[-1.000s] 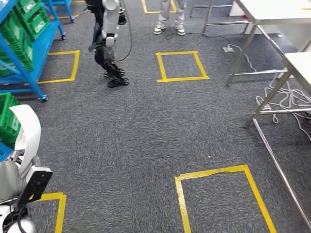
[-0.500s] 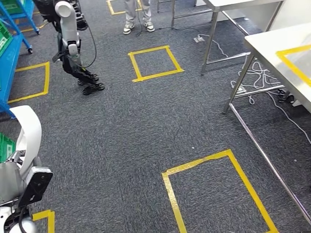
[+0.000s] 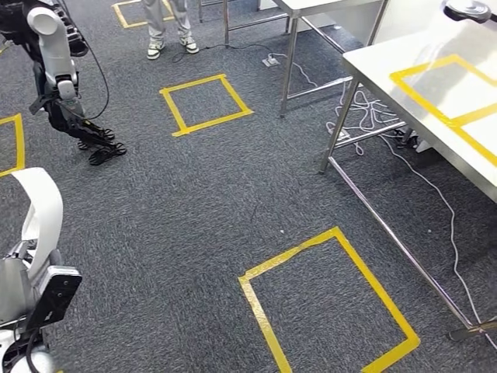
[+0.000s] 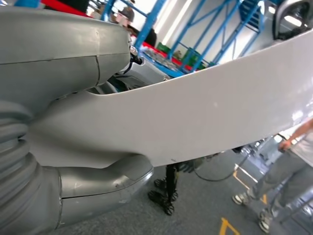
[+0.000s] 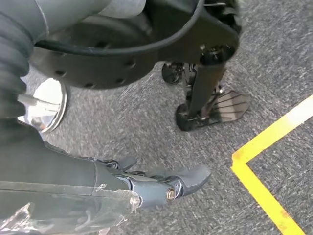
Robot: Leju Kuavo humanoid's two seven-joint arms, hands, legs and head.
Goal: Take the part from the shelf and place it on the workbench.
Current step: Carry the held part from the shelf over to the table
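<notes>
The left hand [image 4: 74, 147] grips the broad, curved white plastic part [image 4: 207, 112], its thick grey thumb pressed under the panel and the grey cover above it in the left wrist view; in the head view the same white part [image 3: 43, 214] arches up at the lower left of the frame, in much the same spot as a second ago. The right hand [image 5: 147, 188] hangs over the dark grey carpet floor [image 5: 147, 122], its dark fingers [image 5: 188, 177] stretched out side by side with nothing in them. Beyond the hands the whole head view has swung since the earlier frames, so the camera has turned rather than the things. The yellow tape square on the carpet [image 3: 328, 303] now sits at lower centre, a second yellow tape square [image 3: 205, 102] at upper centre-left. The other silver and black humanoid robot [image 3: 58, 78] has slid to the upper left corner, and the person's legs in white shoes [image 3: 167, 31] to the top edge. The white tabletop on steel legs [image 3: 433, 116], marked with yellow tape, now takes up the upper right, far more of it showing than before, with white cables [image 3: 375, 116] lying on the floor under it.
</notes>
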